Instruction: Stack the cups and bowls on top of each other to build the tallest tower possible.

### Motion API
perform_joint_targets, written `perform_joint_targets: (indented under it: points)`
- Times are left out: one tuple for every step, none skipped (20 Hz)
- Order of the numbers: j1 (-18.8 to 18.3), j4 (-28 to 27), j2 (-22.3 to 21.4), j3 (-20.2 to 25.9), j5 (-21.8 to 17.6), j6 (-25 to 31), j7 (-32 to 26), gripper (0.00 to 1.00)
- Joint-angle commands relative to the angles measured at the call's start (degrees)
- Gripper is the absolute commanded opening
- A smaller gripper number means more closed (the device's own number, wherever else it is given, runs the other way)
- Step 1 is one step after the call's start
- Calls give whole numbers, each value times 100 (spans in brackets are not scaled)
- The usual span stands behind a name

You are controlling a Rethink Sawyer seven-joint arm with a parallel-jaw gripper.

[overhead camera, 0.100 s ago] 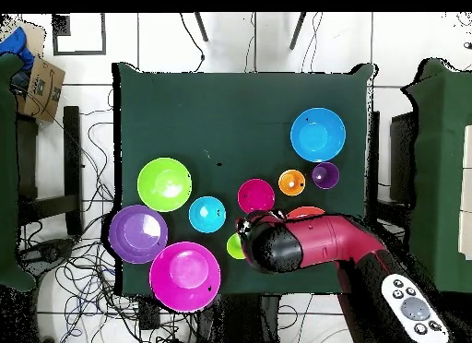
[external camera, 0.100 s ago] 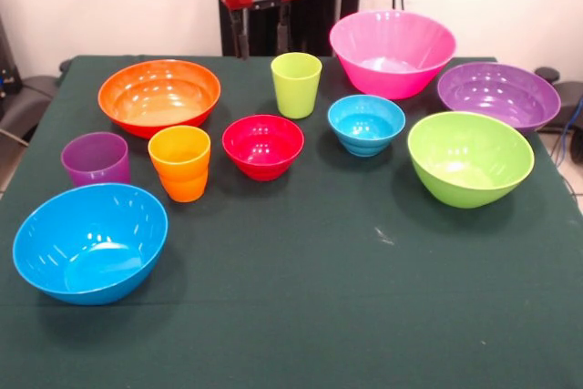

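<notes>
Both jaws hang apart, empty, behind the green cup (external camera, 0.100 s ago: 296, 84).

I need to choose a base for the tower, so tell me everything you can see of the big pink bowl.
The big glossy pink plastic bowl is round, wide-mouthed and deep, tapering to a small base. It stands upright and empty on the dark green tablecloth, at the table's edge nearest the robot. In the front view the large purple bowl overlaps its rim; overhead they look touching or nearly so. Nothing is stacked in it.
</notes>
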Motion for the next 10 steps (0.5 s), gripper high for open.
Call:
perform_joint_targets:
  points:
    - [-16, -114, 292, 367, -587, 3, -738, 100]
    - [-38, -71, 267, 390, -584, 31, -732, 100]
    - [-78, -8, 213, 425, -560, 56, -740, 100]
    - [-108, 48, 151, 455, -535, 84, -744, 100]
    - [-145, 89, 111, 482, -512, 120, -758, 100]
    - [-165, 114, 90, 514, -488, 153, -772, 100]
    - [-175, 133, 67, 534, -458, 193, -759, 100]
    - [-191, 181, 20, 562, -434, 205, -747, 100]
    - [-209, 237, -2, 582, -410, 216, -729, 100]
    - [-226, 293, -24, 602, -386, 227, -710, 100]
